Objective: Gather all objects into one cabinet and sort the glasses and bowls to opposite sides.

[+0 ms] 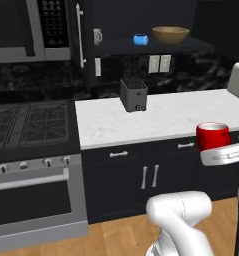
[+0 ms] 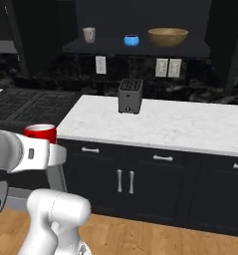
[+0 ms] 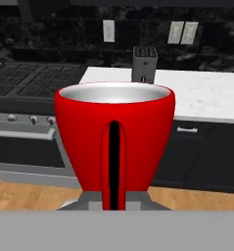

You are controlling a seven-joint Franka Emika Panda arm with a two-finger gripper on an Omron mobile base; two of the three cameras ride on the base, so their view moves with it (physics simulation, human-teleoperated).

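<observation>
My gripper [image 1: 214, 149] is shut on the red cup [image 1: 212, 135], holding it upright in the air in front of the counter's front edge. In the hand view the red cup [image 3: 113, 132] looms close with its handle toward the camera and hides the fingertips. The black upper cabinet [image 1: 156, 47] stands open, its door with the long silver bar handle [image 1: 79, 35] swung to the left. On its shelf stand the beige mug [image 2: 89, 34] at the left, the blue round vessel [image 2: 131, 40] in the middle and the wide wooden bowl [image 2: 168, 36] at the right.
A dark toaster [image 1: 134, 94] stands at the back of the white marble counter [image 1: 161, 117]. A stove [image 1: 28, 125] with an oven lies to the left, with a microwave [image 1: 26, 27] above it. Lower cabinets with short handles [image 2: 125, 180] sit under the counter.
</observation>
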